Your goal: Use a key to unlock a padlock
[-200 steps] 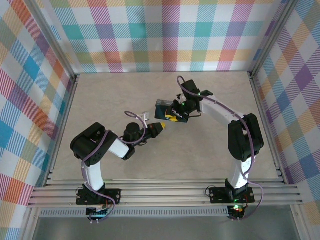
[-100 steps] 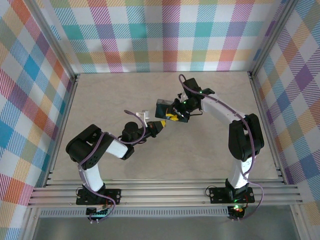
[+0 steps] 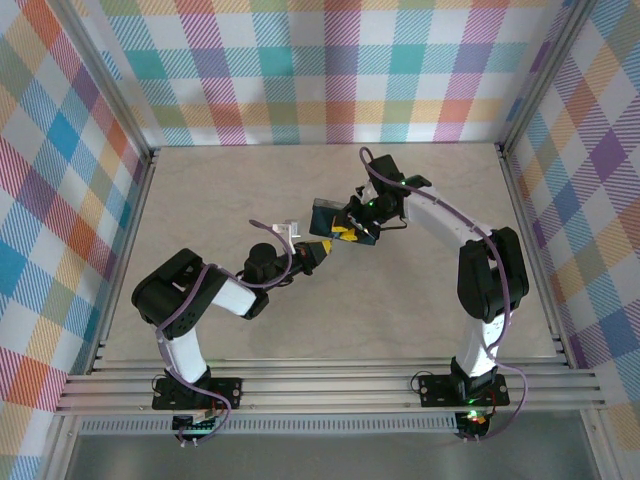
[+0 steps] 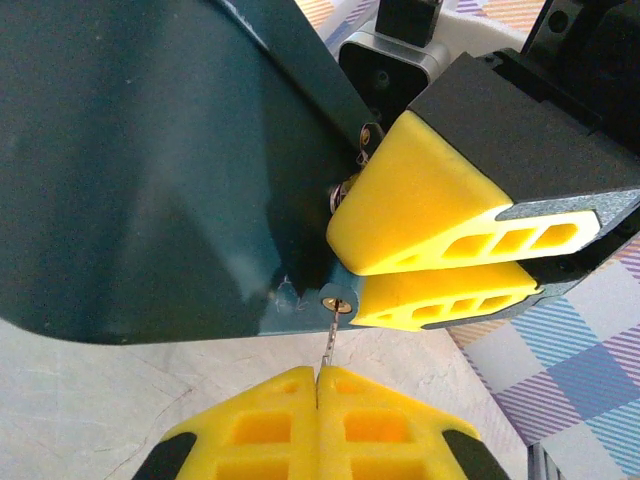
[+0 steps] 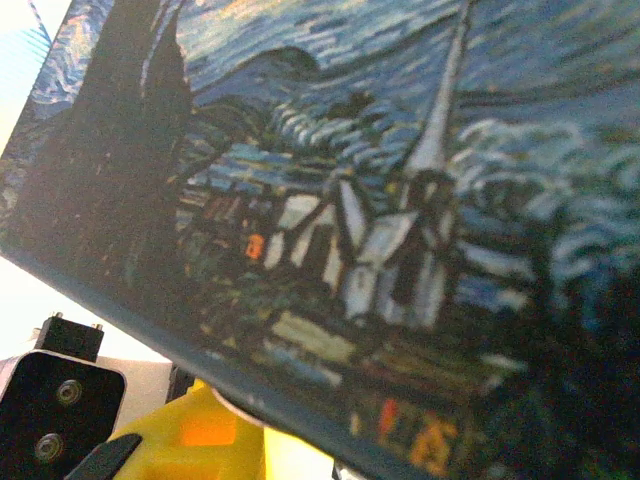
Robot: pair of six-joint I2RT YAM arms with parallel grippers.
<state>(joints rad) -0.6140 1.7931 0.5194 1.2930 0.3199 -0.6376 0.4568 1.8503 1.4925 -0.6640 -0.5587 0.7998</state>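
1. The left pincer has its yellow fingers pressed together on the key. Only the thin metal blade sticks out from between the tips.
2. The blade points up at the small brass keyhole and its tip meets the hole's mouth. How deep it sits I cannot tell, since most of the blade is outside the hole.
3. The keyhole is in the end of the small blue padlock, beside a dark teal case. In the right wrist view the case's broad face carries a painted night-sky scene.
4. The right pincer is clamped on the padlock just beside the keyhole, and its two yellow fingers are held a little apart by it. The shackle is hidden, so I cannot tell whether it is latched.
5. From above, the left pincer and the right pincer meet nose to nose. The padlock is held up off the bench, about midway between its left and right edges and somewhat toward the far edge.
6. Progress, as I judge it: both things are picked up and lined up, and insertion is at its very start. Pushing the key fully home, turning it and freeing the shackle are left to do.
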